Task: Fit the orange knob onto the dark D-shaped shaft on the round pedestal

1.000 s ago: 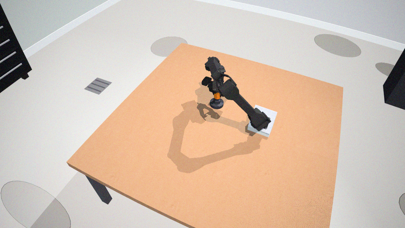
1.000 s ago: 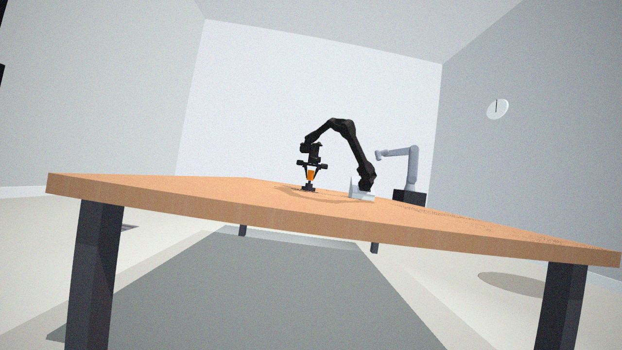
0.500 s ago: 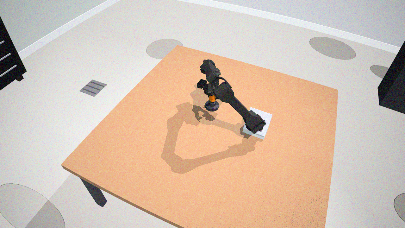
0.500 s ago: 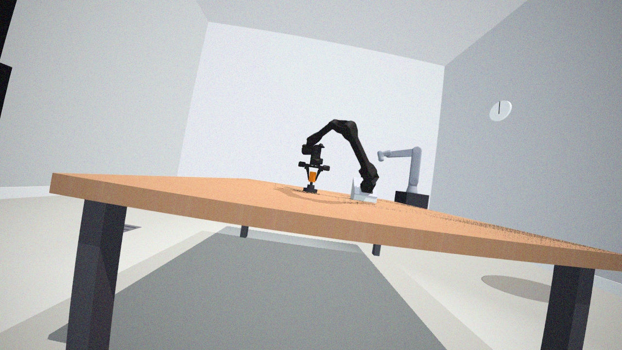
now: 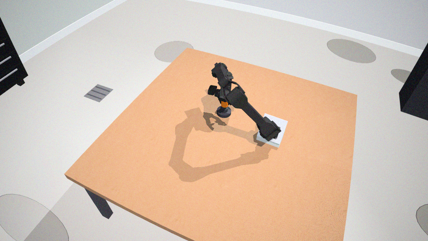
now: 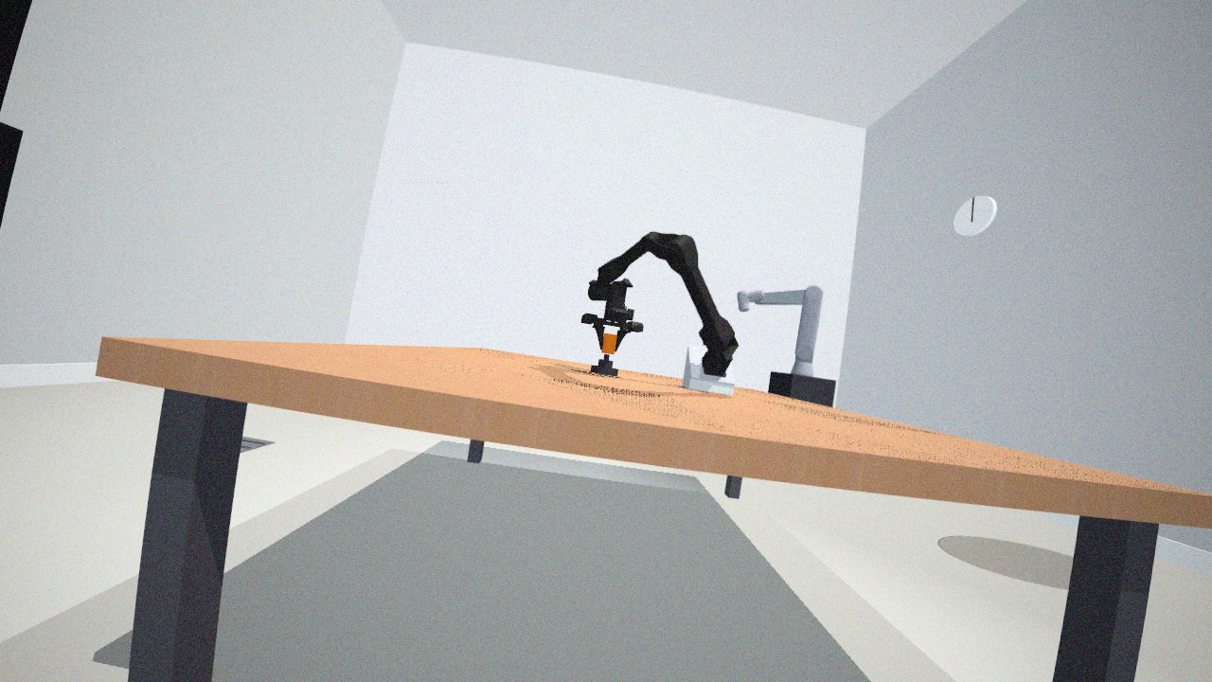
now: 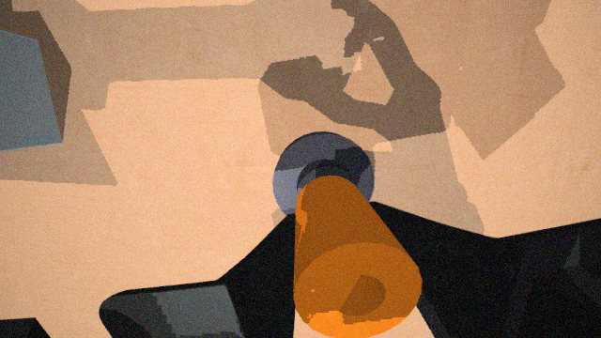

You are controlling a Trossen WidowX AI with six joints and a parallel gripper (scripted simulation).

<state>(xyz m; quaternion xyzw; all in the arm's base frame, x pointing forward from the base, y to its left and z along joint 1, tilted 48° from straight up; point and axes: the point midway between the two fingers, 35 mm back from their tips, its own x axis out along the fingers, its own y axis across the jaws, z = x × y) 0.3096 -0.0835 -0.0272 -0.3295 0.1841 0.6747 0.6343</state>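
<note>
The orange knob is upright between the fingers. My gripper is shut on it. A D-shaped recess shows in its top in the wrist view. The dark round pedestal stands below the knob on the table. Its narrower raised middle shows under the knob, so the knob's lower end is above the pedestal's wide base. The knob hides most of the shaft. Whether the knob touches the shaft, and where the shaft's flat side faces, cannot be told.
The arm's white base plate stands to the right of the pedestal on the wooden table. Part of a grey-blue block shows at the wrist view's left edge. A grey arm stands beyond the table.
</note>
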